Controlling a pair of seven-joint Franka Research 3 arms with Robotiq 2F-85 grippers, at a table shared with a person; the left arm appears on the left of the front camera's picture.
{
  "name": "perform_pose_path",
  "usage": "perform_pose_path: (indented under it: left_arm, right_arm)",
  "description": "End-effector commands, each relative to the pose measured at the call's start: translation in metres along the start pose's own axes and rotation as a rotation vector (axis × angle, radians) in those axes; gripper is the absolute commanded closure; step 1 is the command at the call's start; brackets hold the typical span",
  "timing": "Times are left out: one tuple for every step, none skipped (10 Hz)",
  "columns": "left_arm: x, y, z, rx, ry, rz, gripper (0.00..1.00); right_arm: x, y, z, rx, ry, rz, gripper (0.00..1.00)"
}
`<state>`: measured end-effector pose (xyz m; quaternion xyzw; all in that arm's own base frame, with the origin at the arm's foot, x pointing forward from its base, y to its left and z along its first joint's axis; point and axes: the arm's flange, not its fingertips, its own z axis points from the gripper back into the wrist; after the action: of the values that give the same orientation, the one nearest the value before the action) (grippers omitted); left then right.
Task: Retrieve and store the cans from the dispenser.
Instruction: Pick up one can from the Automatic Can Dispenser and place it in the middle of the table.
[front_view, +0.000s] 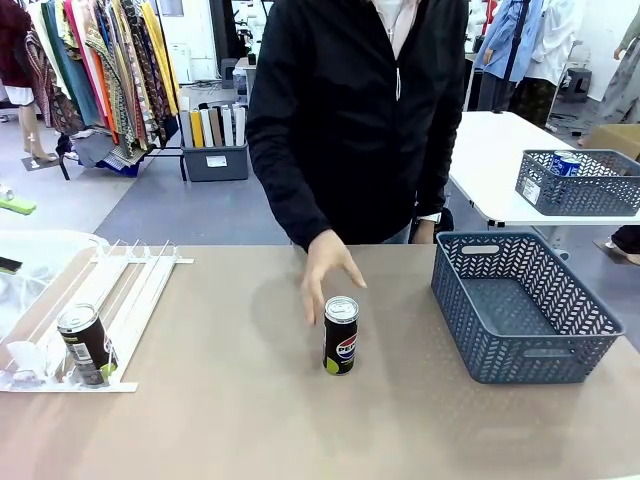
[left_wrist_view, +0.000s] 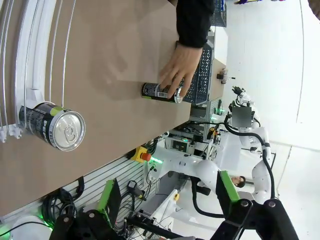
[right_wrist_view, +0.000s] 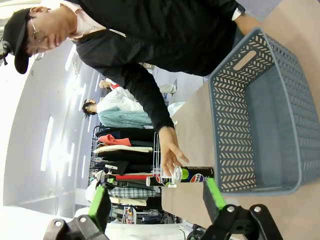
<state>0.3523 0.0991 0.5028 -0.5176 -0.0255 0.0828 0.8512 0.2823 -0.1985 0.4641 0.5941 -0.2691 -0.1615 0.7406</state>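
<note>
A black Pepsi can (front_view: 340, 336) stands upright in the middle of the table, and the person's hand (front_view: 328, 272) hovers just behind its top. A second dark can (front_view: 85, 345) rests at the low end of the white dispenser (front_view: 135, 285) at the left. In the left wrist view my left gripper (left_wrist_view: 166, 181) is open and well away from the dispenser can (left_wrist_view: 52, 125), the table can (left_wrist_view: 160, 92) and the hand (left_wrist_view: 179, 75). My right gripper (right_wrist_view: 156, 194) is open too, off the table's edge, looking at the table can (right_wrist_view: 194, 174) and the grey-blue basket (right_wrist_view: 260, 110).
The grey-blue mesh basket (front_view: 525, 305) sits at the table's right with nothing in it. On a white table behind stands another basket (front_view: 575, 185) holding a blue can (front_view: 565, 163). The person stands at the far edge. Bare tabletop lies between dispenser, can and basket.
</note>
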Motion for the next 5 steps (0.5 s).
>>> perform_pose_path:
  left_arm:
    - [-0.0011,-0.0007,-0.0005,-0.013,-0.007,0.007,0.00]
    - [-0.0011,-0.0007,-0.0005,-0.013,-0.007,0.007,0.00]
    - [-0.0011,-0.0007,-0.0005,-0.013,-0.007,0.007,0.00]
    - [-0.0011,-0.0007,-0.0005,-0.013,-0.007,0.007,0.00]
    - [-0.0011,-0.0007,-0.0005,-0.013,-0.007,0.007,0.00]
  right_arm:
    - [0.0004,0.0025,0.0009,0.009,-0.004,0.000,0.00]
    - [0.0004,0.0025,0.0009,0.009,-0.004,0.000,0.00]
    - [0.0004,0.0025,0.0009,0.009,-0.004,0.000,0.00]
    - [0.0004,0.0025,0.0009,0.009,-0.004,0.000,0.00]
    - [0.0004,0.0025,0.0009,0.009,-0.004,0.000,0.00]
